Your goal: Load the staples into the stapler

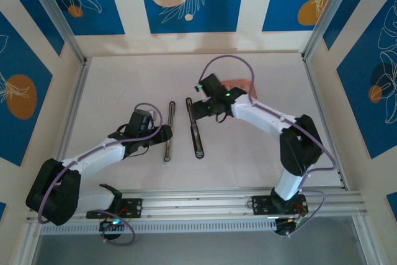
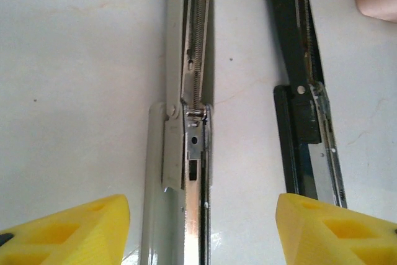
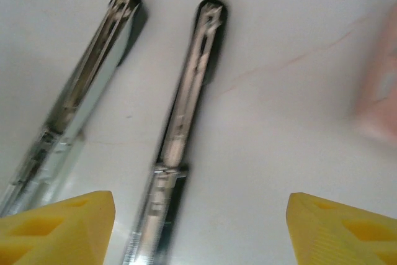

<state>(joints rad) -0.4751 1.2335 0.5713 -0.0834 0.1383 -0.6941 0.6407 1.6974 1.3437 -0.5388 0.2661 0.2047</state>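
We list the silver stapler (image 1: 170, 116), opened flat on the worktop (image 1: 124, 85). Next, the black stapler (image 1: 196, 138), likewise flat, just beside it and roughly parallel. Next, the pink tray (image 1: 240, 85), near the black stapler's far end and partly behind the right arm; we cannot make out staples on it. Left fingers (image 2: 68, 231): spread apart, empty, straddling the silver stapler. Right fingers (image 3: 344, 231): spread wide, empty, above the black stapler.
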